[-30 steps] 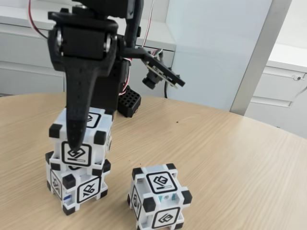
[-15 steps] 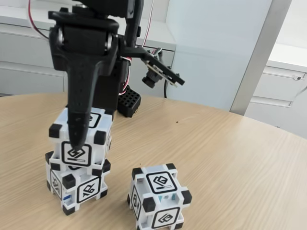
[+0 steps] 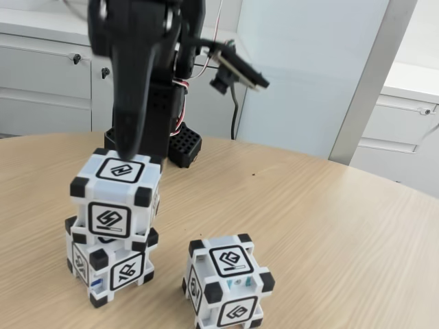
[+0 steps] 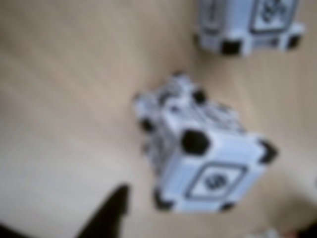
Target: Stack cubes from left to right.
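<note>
Two cubes stand stacked at the left of the fixed view, the top cube [image 3: 115, 195] resting on the bottom cube [image 3: 110, 266]. A third cube [image 3: 228, 281] sits alone on the table to their right. My gripper [image 3: 132, 145] hangs just above the top cube's upper face, open and apart from it. The blurred wrist view looks down on the stack's top cube [image 4: 213, 171], with the lower cube [image 4: 166, 101] peeking out behind it. One black finger [image 4: 106, 215] shows at the bottom left, and the single cube [image 4: 247, 22] is at the top right.
The round wooden table [image 3: 329, 226] runs off to the right. The arm's black base [image 3: 180, 147] stands behind the stack. The wrist camera [image 3: 236, 68] juts out to the right of the arm. White cabinets [image 3: 41, 89] line the back.
My gripper has risen from around the top cube to above it, leaving the cube on the stack. None of the cubes has shifted.
</note>
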